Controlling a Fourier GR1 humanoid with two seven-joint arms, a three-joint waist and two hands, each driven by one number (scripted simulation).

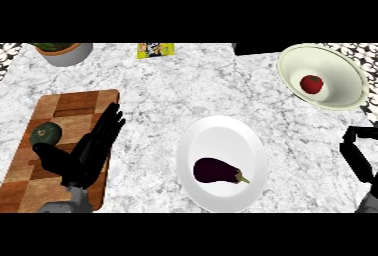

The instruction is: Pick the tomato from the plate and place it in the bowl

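Observation:
A red tomato (312, 83) lies inside the pale bowl (347, 62) at the counter's far right. The white plate (221, 135) sits near the front centre and holds a dark purple eggplant (216, 170). My right hand (359, 159) shows at the right edge, below the bowl and right of the plate, with its fingers relaxed and holding nothing. Over the wooden cutting board (66, 110) at the left my left hand (92, 147) rests open, fingers straight and pointing away from me.
A dark green round vegetable (46, 132) lies on the cutting board beside my left hand. A grey pot with a plant (65, 52) stands at the far left corner. A small yellow packet (156, 50) lies at the back edge.

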